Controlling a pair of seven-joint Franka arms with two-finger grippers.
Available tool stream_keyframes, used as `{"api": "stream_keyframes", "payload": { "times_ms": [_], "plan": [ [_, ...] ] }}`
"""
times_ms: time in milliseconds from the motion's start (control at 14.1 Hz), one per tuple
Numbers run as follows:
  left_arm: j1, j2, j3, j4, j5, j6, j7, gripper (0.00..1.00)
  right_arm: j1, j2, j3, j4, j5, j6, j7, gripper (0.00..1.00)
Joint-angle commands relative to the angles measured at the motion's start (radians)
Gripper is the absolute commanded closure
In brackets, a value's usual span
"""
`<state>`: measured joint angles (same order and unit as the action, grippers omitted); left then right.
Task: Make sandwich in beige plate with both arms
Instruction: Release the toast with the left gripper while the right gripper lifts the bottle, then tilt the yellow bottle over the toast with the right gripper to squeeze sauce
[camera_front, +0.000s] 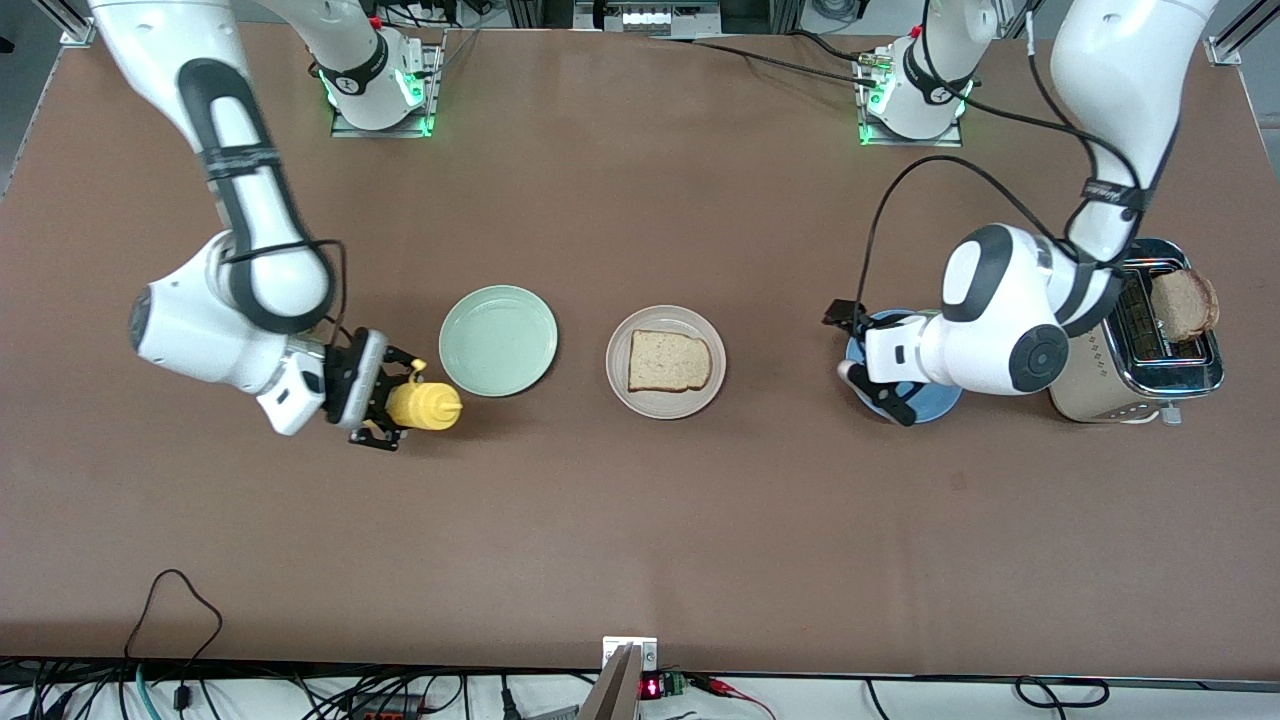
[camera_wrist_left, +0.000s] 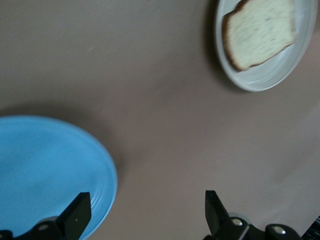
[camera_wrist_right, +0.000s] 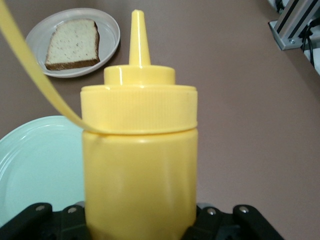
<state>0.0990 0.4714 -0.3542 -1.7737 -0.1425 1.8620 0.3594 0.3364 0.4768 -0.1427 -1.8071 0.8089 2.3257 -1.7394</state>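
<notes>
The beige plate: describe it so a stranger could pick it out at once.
Three round plates lie in a row across the middle of the brown table. The beige plate is the middle one, between the mint-green plate toward the right arm's end and the blue plate toward the left arm's end. It alone is pale off-white and carries a slice of bread.

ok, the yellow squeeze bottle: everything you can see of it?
The yellow squeeze bottle is glossy plastic with a ribbed screw cap, a tapered nozzle, and a thin yellow strap trailing from the cap's edge. The right gripper is shut on its body, holding it with the nozzle pointing past the mint-green plate beside it.
</notes>
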Motion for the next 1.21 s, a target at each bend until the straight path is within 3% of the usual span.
{"api": "stream_keyframes", "payload": {
  "times_ms": [0,213,355,497,639,922,1135],
  "plan": [
    [0.010,-0.051,0.000,0.023,0.166,-0.108,-0.143,0.00,0.090,-0.030,-0.009,0.011,-0.164,0.055,0.196,0.65],
    [0.010,-0.051,-0.005,0.100,0.314,-0.242,-0.258,0.00,0.168,-0.030,-0.011,0.052,-0.386,0.058,0.418,0.65],
    [0.010,-0.051,-0.003,0.189,0.316,-0.332,-0.328,0.00,0.229,-0.030,-0.009,0.075,-0.610,0.055,0.613,0.65],
    [0.004,-0.043,-0.009,0.349,0.313,-0.461,-0.343,0.00,0.301,-0.029,-0.009,0.084,-0.832,0.046,0.823,0.64],
    [-0.004,-0.033,-0.003,0.459,0.314,-0.562,-0.338,0.00,0.364,-0.021,-0.009,0.097,-0.995,0.002,0.964,0.64],
    [0.007,-0.030,0.000,0.606,0.314,-0.557,-0.332,0.00,0.502,0.045,-0.009,0.192,-1.291,-0.185,1.204,0.63],
    [0.008,-0.020,0.046,0.649,0.305,-0.465,-0.338,0.00,0.588,0.127,-0.009,0.280,-1.416,-0.317,1.290,0.63]
  ]
}}
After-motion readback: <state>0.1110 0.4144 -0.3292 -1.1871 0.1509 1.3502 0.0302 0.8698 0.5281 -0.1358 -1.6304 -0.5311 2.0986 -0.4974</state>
